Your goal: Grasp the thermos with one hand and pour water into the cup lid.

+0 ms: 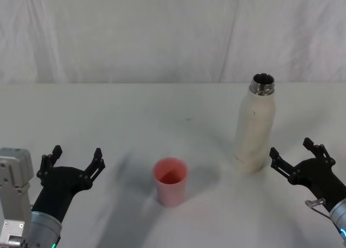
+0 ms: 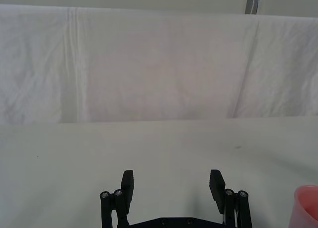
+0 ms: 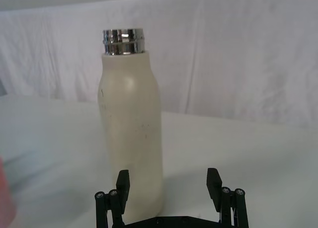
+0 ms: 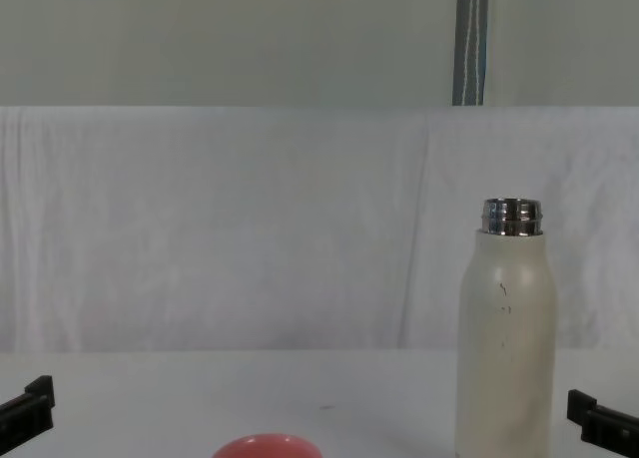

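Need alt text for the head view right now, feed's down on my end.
An uncapped cream thermos stands upright right of a pink cup lid on a white table. The right gripper sits open beside the thermos; the left gripper sits open left of the cup.

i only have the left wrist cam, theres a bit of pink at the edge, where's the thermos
Observer: The thermos stands upright on the table, on the robot's right of the pink cup lid and farther back, apart from it.
Operator: is it capped
Observer: No. Its steel neck is open at the top, and nothing covers it.
Operator: which arm is closer to it
Observer: The right gripper sits just to the right of the thermos base, open and not touching it.
Operator: and my gripper vs the cup
Observer: The left gripper is open, well to the left of the cup lid, with bare table between them.
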### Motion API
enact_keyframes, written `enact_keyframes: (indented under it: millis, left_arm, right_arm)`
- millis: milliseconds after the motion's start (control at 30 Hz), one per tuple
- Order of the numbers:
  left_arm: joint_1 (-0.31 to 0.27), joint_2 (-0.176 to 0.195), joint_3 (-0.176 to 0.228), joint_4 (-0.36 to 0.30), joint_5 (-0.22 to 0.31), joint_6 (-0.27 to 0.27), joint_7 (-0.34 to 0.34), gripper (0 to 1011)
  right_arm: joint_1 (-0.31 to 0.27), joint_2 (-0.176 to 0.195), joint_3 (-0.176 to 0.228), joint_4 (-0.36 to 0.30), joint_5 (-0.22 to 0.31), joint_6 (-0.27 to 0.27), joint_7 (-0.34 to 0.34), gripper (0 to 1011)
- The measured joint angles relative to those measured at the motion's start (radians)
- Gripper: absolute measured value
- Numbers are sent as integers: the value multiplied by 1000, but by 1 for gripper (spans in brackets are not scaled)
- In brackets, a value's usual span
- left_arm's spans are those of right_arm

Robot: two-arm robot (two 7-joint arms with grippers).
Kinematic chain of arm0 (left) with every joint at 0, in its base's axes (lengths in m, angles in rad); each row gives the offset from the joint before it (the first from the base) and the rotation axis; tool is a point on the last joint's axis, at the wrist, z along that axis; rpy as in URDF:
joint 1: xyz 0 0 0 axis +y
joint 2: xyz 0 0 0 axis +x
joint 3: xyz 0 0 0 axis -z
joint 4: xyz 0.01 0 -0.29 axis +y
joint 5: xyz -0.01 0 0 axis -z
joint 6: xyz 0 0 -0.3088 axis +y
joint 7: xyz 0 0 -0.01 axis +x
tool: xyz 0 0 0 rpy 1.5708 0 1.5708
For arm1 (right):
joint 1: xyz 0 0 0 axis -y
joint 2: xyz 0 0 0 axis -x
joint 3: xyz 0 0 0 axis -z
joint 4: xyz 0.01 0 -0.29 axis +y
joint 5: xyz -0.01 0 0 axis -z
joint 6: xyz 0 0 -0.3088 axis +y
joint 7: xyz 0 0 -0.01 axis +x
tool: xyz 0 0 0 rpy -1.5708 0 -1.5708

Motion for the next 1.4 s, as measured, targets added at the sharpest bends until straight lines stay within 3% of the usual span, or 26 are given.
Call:
enact_keyframes:
  millis: [433, 1400]
  left_arm:
    - [0, 0, 0, 0, 0, 0, 0, 1001]
    - [0, 0, 0, 0, 0, 0, 0, 1001]
  right_arm:
    - [-26, -30, 15, -11, -21, -34, 5, 1001]
    - [-32, -64, -18, -20, -96, -61, 20, 1001]
